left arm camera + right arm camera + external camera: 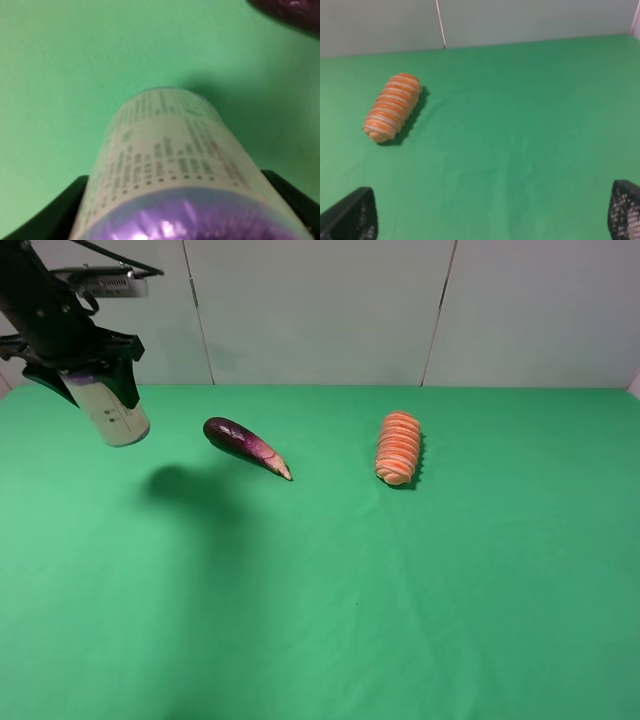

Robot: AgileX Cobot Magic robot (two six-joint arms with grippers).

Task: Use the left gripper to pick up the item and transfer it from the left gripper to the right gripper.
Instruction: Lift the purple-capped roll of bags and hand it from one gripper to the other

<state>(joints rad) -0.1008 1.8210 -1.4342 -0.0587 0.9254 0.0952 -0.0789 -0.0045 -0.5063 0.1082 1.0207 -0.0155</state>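
The left end effector (98,380) gripped the can (118,418) by its upper end, aloft near the eggplant (245,445). It looked rigid, light and slick; its bare lower half seemed best for the right end effector (487,215), which gaped wide, empty.

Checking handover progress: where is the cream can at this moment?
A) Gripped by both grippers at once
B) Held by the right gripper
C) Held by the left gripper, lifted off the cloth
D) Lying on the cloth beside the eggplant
C: the can sits in the left gripper above its shadow on the green cloth, while the right gripper is open and empty.
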